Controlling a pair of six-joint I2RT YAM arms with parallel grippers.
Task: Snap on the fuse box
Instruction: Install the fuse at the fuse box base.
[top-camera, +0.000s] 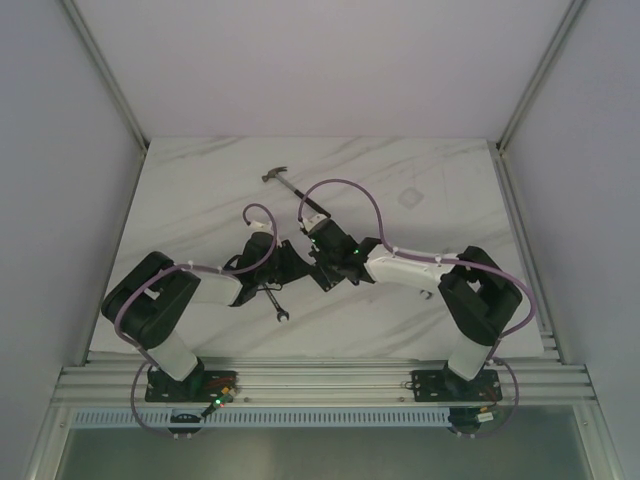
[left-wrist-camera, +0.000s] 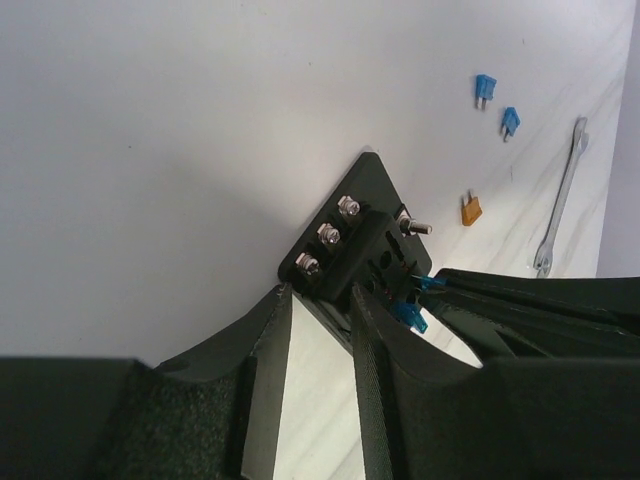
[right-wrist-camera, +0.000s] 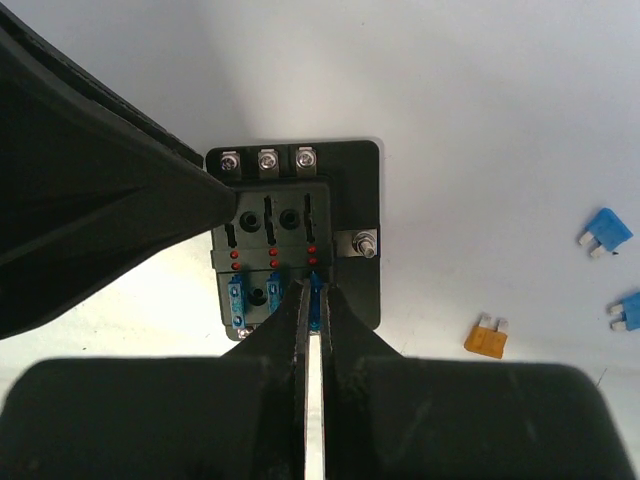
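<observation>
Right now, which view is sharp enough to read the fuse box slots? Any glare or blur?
Right wrist: fuse box sharp, no glare, slots readable; right fingers dark and featureless. Left wrist: box in focus but oblique, partly behind left fingers. Top external: dim, low contrast, box unreadable.

The fuse box (right-wrist-camera: 295, 235) is a small black square plate lying flat and face up on the white marbled worktop (right-wrist-camera: 480, 120), with a raised dark block in its middle. Three silver screw terminals sit in a row along one edge and a single screw stud stands out from an adjacent side. The block's face shows narrow upright slots and small red dots, and blue fuses (right-wrist-camera: 237, 298) are seated in the row opposite the three screws.
</observation>
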